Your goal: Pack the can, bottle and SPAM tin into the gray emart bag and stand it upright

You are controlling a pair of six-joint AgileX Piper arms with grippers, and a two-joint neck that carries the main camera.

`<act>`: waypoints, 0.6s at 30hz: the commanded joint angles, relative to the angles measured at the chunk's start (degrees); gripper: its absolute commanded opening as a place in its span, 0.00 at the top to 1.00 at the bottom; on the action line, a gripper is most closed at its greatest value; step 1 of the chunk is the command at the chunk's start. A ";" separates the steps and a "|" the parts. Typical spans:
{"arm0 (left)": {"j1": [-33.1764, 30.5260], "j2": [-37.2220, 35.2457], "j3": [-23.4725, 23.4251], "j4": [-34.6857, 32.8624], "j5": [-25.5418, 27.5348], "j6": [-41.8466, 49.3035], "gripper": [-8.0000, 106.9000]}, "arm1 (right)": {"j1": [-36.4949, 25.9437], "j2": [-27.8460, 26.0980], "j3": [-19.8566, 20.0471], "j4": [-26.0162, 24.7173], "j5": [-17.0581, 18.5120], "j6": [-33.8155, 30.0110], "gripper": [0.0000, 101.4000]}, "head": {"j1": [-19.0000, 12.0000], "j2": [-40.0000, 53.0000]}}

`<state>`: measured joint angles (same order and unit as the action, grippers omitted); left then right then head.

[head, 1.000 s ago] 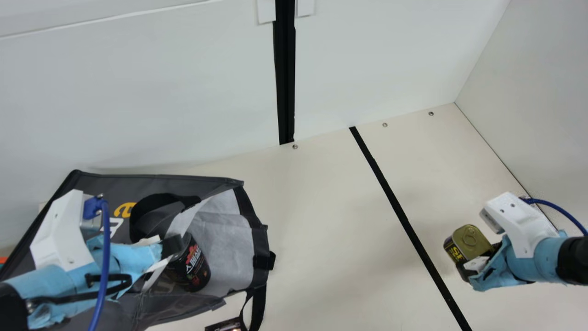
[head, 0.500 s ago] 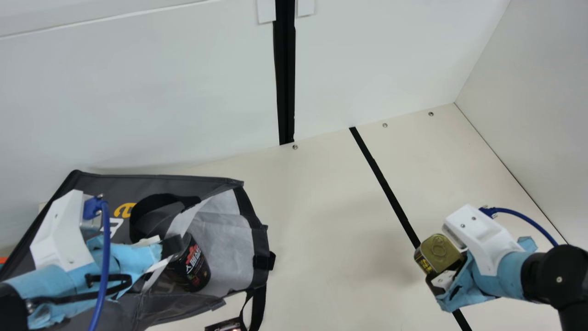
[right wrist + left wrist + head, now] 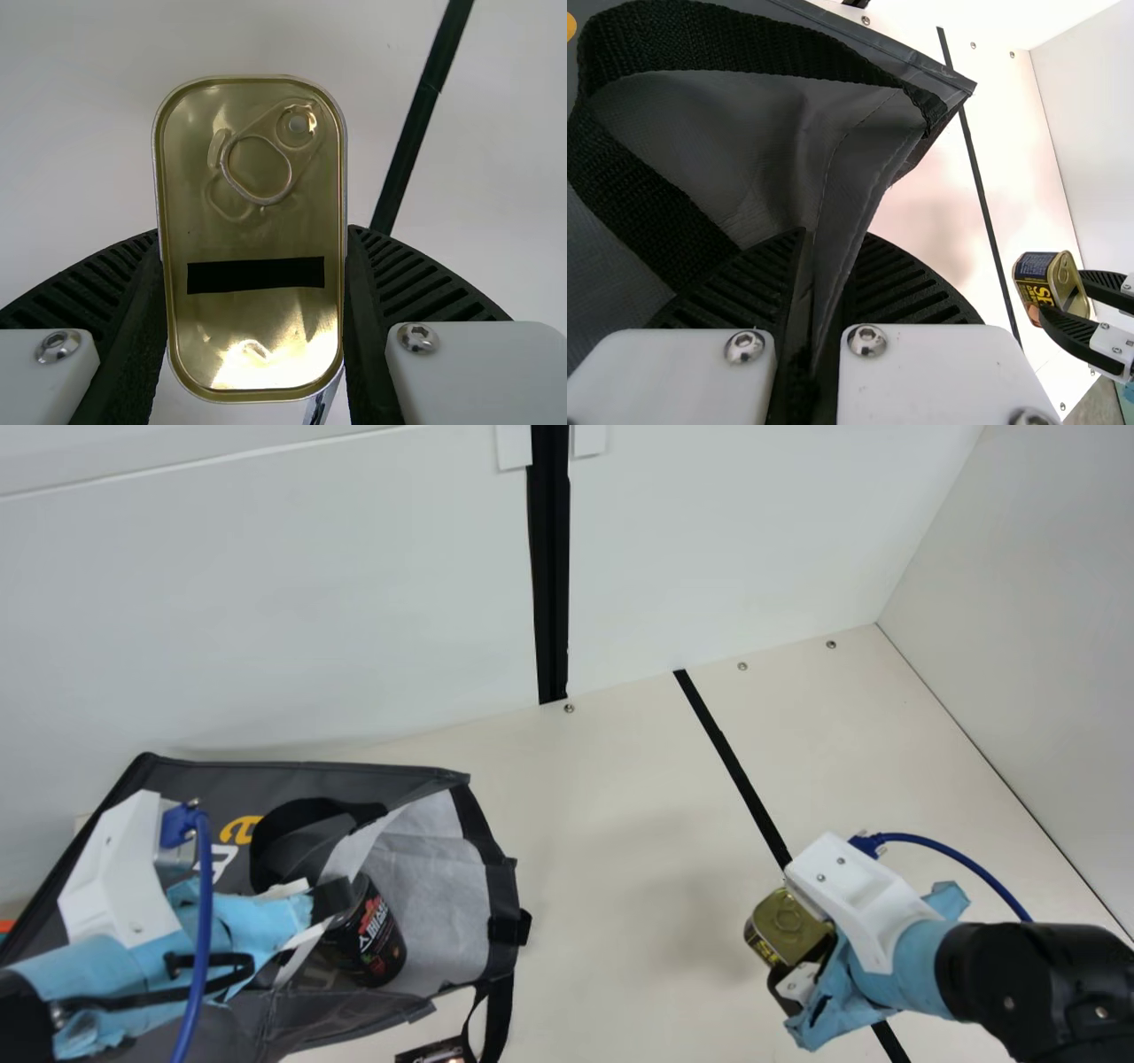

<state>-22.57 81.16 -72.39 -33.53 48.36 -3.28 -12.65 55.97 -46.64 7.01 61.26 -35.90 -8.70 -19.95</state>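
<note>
SPAM tin (image 3: 784,926) sits clamped in the right claw (image 3: 802,957), one ribbed black finger pressed to each long side. It is held above the cream table (image 3: 620,850), tilted, with its gold lid and pull ring facing largely upward. In the right wrist view, a plain black bar crosses the lid below the ring.

Well apart from the right claw, toward the robot's left, is the left claw (image 3: 332,895). Its two fingers are drawn together on a fold of dark fabric at the mouth of the gray bag (image 3: 412,778). The bag lies on its side around and beneath the left claw, its mouth turned toward the right claw, pale lining showing. A black handle (image 3: 306,815) loops up from the bag just beyond the left claw, on the side away from the robot.

Just beside the left claw's tips, a black can (image 3: 372,943) with red and white print leans inside the bag's mouth. Whether the claw touches the can is unclear.

Between the claws, nearer the left one and closer to the robot, a dark object (image 3: 432,1053) is partly cut off, beside a hanging strap (image 3: 500,1005). A black stripe (image 3: 735,771) runs along the table and passes beneath the right claw's arm.
</note>
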 commanded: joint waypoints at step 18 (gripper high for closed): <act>0.00 0.00 0.00 0.00 0.00 0.00 1.00 | 20.61 2.02 -2.64 -3.01 0.58 7.71 1.00 | -1.30 -0.05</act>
<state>-22.57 81.16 -72.39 -33.53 48.36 -3.28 6.63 57.83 -49.20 4.12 62.01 -28.41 -8.70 -19.95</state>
